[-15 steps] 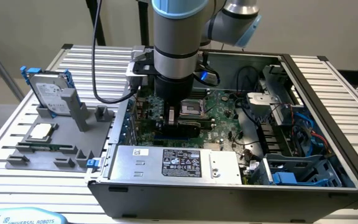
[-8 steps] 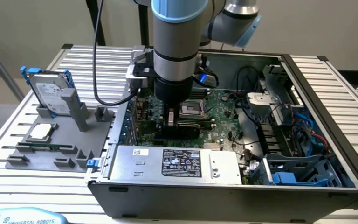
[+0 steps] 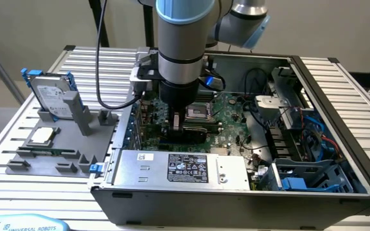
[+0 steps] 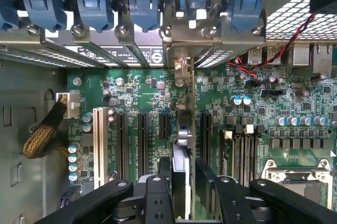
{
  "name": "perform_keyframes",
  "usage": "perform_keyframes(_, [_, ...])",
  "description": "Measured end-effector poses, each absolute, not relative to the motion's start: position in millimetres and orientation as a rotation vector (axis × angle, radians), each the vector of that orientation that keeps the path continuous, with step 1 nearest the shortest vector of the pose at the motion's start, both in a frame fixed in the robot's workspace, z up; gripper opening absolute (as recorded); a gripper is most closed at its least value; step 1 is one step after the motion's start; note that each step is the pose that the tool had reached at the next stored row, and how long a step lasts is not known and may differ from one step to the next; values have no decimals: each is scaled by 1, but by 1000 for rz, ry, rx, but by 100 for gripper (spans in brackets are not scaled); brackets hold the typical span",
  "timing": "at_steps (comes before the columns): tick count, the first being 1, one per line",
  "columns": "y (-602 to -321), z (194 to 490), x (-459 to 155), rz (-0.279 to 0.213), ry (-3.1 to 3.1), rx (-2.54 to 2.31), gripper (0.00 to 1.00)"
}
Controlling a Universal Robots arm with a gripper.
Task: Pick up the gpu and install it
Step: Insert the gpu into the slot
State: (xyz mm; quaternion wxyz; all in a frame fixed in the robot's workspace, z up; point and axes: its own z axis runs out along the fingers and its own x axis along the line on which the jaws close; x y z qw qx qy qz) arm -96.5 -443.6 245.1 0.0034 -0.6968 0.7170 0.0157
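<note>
Green motherboard [image 4: 131, 92] fills the open case [image 3: 339, 96] on the table [image 3: 95, 62], and the gpu [image 4: 182, 145] stands edge-on in a slot between the fingers [image 4: 158, 192] of the tool [image 4: 184, 195] — contact is hard to judge. Its lower edge is hidden — the bracket reaches the rear wall.

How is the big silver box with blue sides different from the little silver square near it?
The hard drive stands upright, while the chip lies flat. The hard drive is much bigger than the chip. The hard drive has blue rails on its sides, and the chip has none. Both are silver and sit in the grey holder.
</note>
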Motion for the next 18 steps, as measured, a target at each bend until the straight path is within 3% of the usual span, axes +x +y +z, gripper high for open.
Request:
perform_keyframes(9, [-444,284,-96,49,2248,-2185,34])
perform_keyframes(16, [-444,287,-96,49,2248,-2185,11])
perform_keyframes(18, [-444,287,-96,49,2248,-2185,11])
